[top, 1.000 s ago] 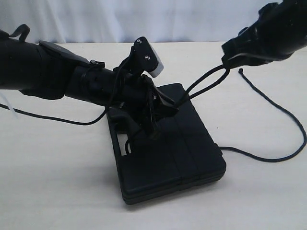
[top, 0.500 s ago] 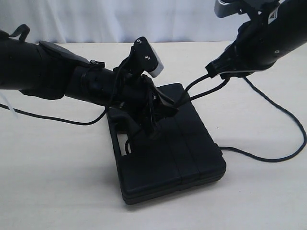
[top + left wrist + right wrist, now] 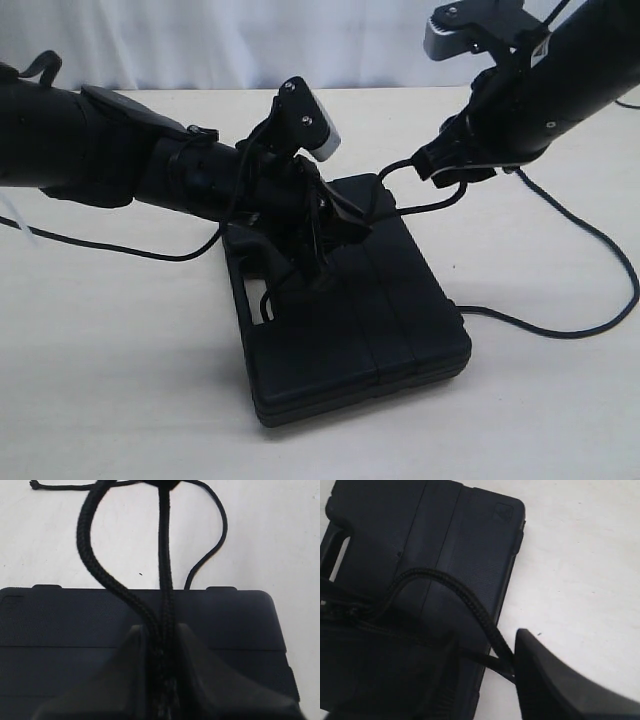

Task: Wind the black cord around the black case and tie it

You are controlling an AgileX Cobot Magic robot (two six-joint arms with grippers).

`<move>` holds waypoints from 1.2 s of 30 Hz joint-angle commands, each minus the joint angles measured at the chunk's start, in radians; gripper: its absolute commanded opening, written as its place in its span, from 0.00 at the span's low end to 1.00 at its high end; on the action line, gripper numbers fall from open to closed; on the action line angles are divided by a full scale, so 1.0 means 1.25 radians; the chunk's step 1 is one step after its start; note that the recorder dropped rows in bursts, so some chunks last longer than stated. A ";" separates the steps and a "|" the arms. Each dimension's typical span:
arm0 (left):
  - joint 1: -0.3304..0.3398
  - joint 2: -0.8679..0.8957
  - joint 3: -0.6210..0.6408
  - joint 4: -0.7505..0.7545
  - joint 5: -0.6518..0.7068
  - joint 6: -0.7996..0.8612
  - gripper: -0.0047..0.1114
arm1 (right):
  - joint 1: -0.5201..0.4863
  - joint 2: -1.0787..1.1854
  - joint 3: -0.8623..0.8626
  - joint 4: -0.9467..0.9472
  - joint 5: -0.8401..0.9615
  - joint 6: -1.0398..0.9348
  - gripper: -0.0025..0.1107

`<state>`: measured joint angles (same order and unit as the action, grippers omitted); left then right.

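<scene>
The pale table takes up most of the exterior view. The left arm reaches in low from the left side and the right arm comes down from the upper right. The black case lies flat near the table's middle, its handle slot on the side toward the left arm and its ribbed panels facing up. The left gripper is held above the case. In the left wrist view its fingers are pressed together on two strands of the black cord, pinching them against each other well above the lid. From there both strands run across the case and off its far edge, rising clear of the table to the right gripper, which hangs just beyond the case's far right corner. In the right wrist view that claw's jaws stand apart, the gap wider than the cord, with one strand passing through it close to the right-hand finger. The rest of the cord lies on the table to the right of the case, sweeping out in a wide curve and back to the case's right edge. A short free end rests on the table beyond the case.
</scene>
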<state>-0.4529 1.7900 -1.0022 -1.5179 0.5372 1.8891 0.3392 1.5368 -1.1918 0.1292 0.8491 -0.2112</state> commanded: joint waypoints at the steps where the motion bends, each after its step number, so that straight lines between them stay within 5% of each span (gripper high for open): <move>1: -0.001 -0.001 -0.001 -0.010 0.001 0.002 0.04 | 0.009 0.016 0.000 0.049 -0.004 -0.019 0.34; 9: -0.001 -0.001 -0.001 -0.010 0.001 -0.001 0.04 | 0.062 0.013 -0.025 0.007 0.008 0.056 0.34; 15: -0.001 -0.001 -0.001 -0.010 0.001 -0.001 0.04 | -0.057 -0.014 -0.080 -0.165 0.072 0.199 0.34; 22: -0.001 -0.001 -0.001 -0.010 0.005 -0.001 0.04 | -0.231 0.103 -0.080 -0.161 0.037 0.193 0.34; 36: -0.001 -0.001 -0.001 -0.010 0.047 -0.011 0.04 | -0.327 0.565 -0.445 -0.155 0.136 0.072 0.33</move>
<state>-0.4529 1.7900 -1.0022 -1.5198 0.5793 1.8862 -0.0503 2.1706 -1.6496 -0.0709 1.0022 -0.0877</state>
